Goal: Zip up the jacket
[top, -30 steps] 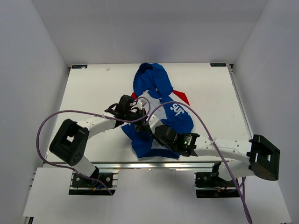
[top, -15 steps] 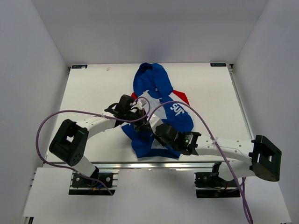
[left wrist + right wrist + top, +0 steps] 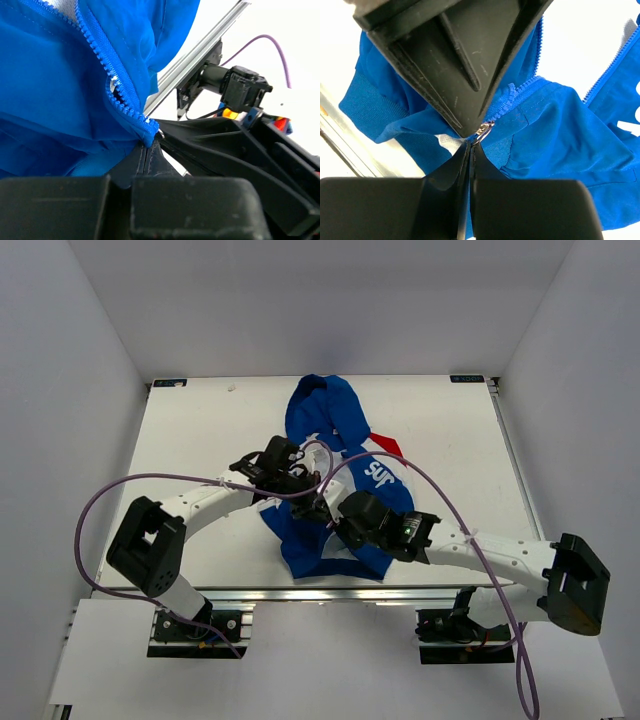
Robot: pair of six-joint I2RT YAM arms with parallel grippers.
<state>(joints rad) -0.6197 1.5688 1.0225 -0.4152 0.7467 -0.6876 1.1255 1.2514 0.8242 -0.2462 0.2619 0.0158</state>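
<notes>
Blue jacket [image 3: 335,415]: my left gripper [image 3: 150,141] clamps the zipper tape [image 3: 120,97], right gripper [image 3: 471,142] the slider [image 3: 484,131]; both sit close together, aligning ends.

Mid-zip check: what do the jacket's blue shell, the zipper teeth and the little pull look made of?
Royal-blue jacket shell: thin woven synthetic, probably nylon or polyester; faint sheen, soft creases. Blue zipper teeth: likely moulded plastic; matte, chunky. Small silver pull: looks like metal; shiny glint.
</notes>
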